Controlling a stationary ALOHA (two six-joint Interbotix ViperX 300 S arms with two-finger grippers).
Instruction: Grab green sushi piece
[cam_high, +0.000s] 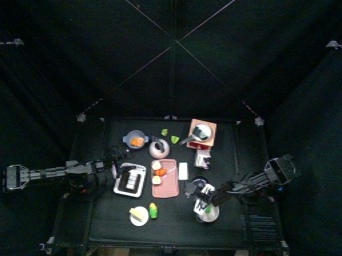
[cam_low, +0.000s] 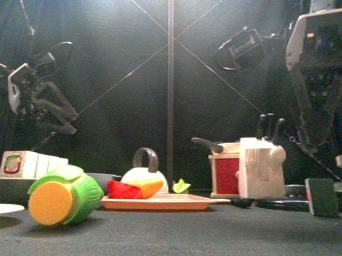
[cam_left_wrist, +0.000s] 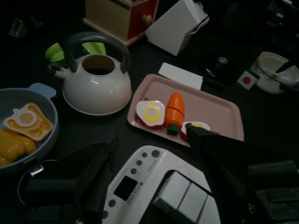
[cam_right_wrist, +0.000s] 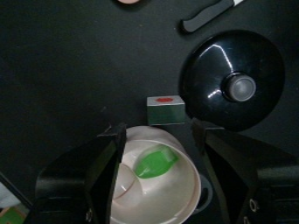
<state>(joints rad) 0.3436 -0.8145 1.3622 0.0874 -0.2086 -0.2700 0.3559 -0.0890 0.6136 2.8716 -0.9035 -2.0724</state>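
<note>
Step in hand: approach; the green sushi piece (cam_high: 139, 215) is not yet gripped, and stands between the white bowl and the black lid, right of centre, with nothing touching it.
Right gripper (cam_right_wrist: 158, 136): jaws spread wide, holding nothing; it hangs over a white bowl (cam_right_wrist: 128, 194) with a small bright green bit (cam_right_wrist: 156, 163) inside; that bit is not the target.
Left gripper (cam_left_wrist: 155, 145): jaws apart, empty; at rest above a white appliance (cam_left_wrist: 158, 188) on the left side.
Next move, judged: shift the right gripper slightly from over the bowl to the sushi piece beside it, come down with the jaws either side of the piece, then close.
Obstruction: the white bowl stands just beside the target, on the approach side; a jaw could knock it.
Surroundings: pink tray (cam_left_wrist: 222, 109) and kettle (cam_left_wrist: 93, 80) farther back; black lid (cam_right_wrist: 233, 83) near the bowl.
</note>
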